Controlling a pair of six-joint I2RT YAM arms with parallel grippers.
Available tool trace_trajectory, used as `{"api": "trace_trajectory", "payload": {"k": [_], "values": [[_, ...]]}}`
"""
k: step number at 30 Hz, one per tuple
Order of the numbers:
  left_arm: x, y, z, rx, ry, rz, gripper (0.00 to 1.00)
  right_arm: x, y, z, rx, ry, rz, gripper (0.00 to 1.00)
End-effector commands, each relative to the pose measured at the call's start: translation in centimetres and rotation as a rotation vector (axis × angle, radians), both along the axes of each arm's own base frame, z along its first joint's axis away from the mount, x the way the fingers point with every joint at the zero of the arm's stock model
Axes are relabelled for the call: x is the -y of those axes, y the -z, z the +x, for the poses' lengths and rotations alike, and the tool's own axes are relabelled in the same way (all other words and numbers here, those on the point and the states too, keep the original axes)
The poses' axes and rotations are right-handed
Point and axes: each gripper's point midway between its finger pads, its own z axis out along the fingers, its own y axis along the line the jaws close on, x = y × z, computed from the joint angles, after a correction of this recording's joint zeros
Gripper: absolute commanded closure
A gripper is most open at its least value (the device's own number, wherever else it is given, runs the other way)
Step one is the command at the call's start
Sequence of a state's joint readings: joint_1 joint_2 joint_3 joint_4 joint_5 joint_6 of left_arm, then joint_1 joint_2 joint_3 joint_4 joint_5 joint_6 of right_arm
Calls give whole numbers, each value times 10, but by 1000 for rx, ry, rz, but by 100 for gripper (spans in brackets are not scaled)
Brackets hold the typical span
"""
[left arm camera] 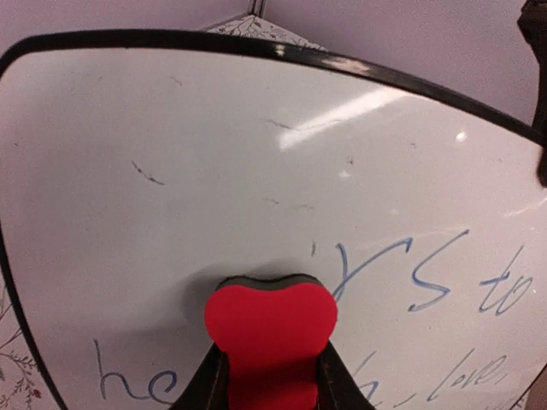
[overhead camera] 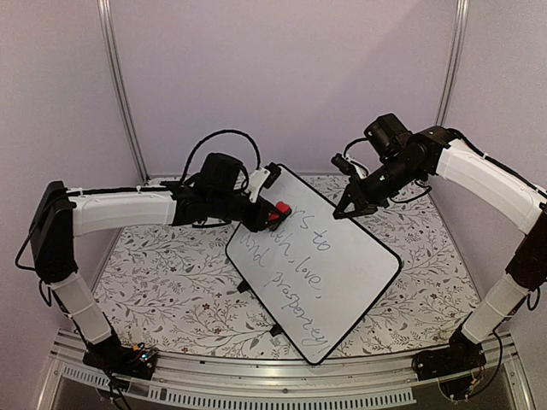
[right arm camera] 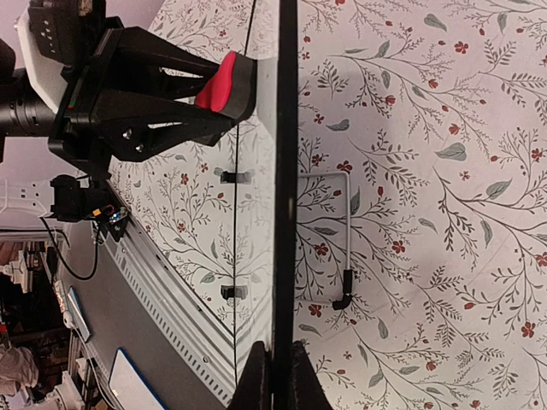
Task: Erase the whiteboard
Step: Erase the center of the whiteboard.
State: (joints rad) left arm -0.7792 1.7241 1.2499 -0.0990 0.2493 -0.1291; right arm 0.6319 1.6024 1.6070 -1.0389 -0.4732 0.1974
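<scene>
Cannot read the start of the handwriting (overhead camera: 295, 256) on the whiteboard (overhead camera: 359, 256) from above, covered there by the red eraser (overhead camera: 279, 211) and left pincer (overhead camera: 270, 213), nor any of it from the right wrist, edge-on there, with the right pincer (right arm camera: 275, 359) cropped at the bottom edge.

Floral tablecloth (overhead camera: 171, 282), red eraser (overhead camera: 279, 210), aluminium front rail (overhead camera: 282, 380)

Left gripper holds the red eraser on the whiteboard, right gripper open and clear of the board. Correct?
One error: the right gripper is not open and clear. It is shut on the whiteboard at its black rim, as the right wrist view shows. The left gripper does hold the red eraser on the board.
</scene>
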Motion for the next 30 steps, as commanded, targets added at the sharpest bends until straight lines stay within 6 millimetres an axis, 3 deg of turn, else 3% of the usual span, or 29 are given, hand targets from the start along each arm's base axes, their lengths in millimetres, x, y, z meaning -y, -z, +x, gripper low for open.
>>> {"api": "trace_trajectory", "payload": {"k": [1, 11, 21, 30], "values": [[-9, 44, -24, -86, 1, 93, 100, -23, -19, -14, 85, -156, 93, 100], [-19, 52, -32, -104, -14, 93, 100, -24, -19, -14, 83, -156, 93, 100], [4, 24, -17, -46, 22, 51, 100, -24, -19, -13, 80, -156, 93, 100], [14, 15, -12, -30, 38, 35, 100, -24, -19, -14, 79, -157, 93, 100]]}}
